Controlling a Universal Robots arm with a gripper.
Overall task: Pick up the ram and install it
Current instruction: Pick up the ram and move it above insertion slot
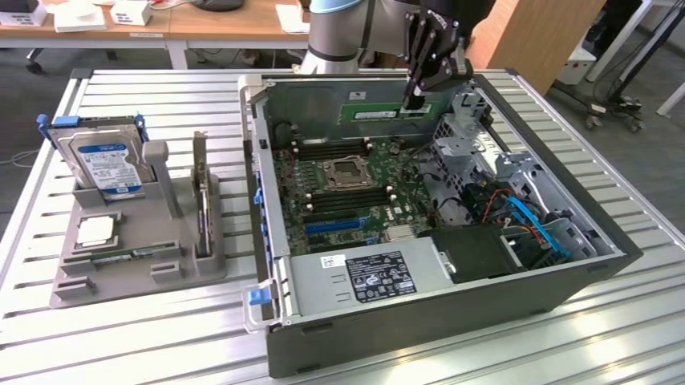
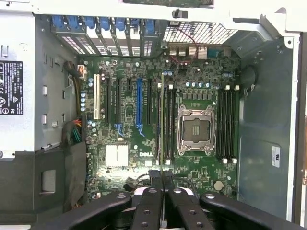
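The black two-fingered robot gripper (image 1: pixel 413 103) (image 2: pixel 162 176) hangs above an open grey desktop computer case (image 1: pixel 428 321), its fingers clenched on the ram (image 1: pixel 374 113) (image 2: pixel 161 120), a long, thin green circuit-board stick with a white label. The stick is held level over the green motherboard (image 1: pixel 321 204) (image 2: pixel 201 72), clear of the board. From the wrist it is seen edge-on, running parallel to the black memory slots (image 2: pixel 169 124) beside the silver processor socket (image 1: pixel 348 171) (image 2: pixel 195 129). At the exterior view's left, a grey holder tray (image 1: pixel 107 281) on the slatted metal table (image 1: pixel 128 345) carries a blue-labelled silver hard drive (image 1: pixel 107 164) and an upright dark expansion card (image 1: pixel 200 200).
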